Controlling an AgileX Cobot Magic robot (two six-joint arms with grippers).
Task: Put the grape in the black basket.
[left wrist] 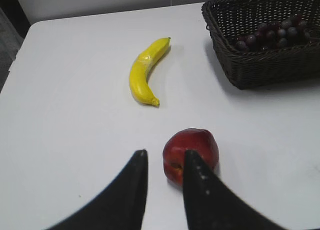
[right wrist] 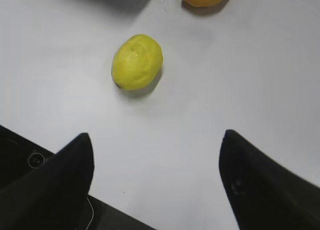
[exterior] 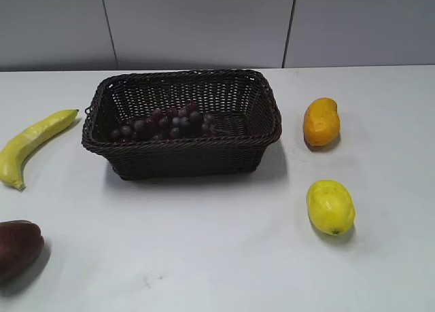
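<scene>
The grape (exterior: pixel 163 124), a bunch of small dark red-purple grapes, lies inside the black basket (exterior: pixel 183 143), along its front-left part. It also shows in the left wrist view (left wrist: pixel 275 34), inside the basket (left wrist: pixel 260 69). Neither gripper appears in the exterior view. My left gripper (left wrist: pixel 165 154) hovers over the table with its jaws narrowly apart and empty, far from the basket. My right gripper (right wrist: pixel 157 140) is wide open and empty over bare table.
A smooth red-maroon fruit (left wrist: pixel 195 145) sits just beyond the left gripper's right finger, and at the exterior view's lower left (exterior: pixel 17 247). A banana (exterior: pixel 34 145) lies left of the basket. A lemon (exterior: pixel 330 206) and an orange fruit (exterior: pixel 321 122) lie to its right.
</scene>
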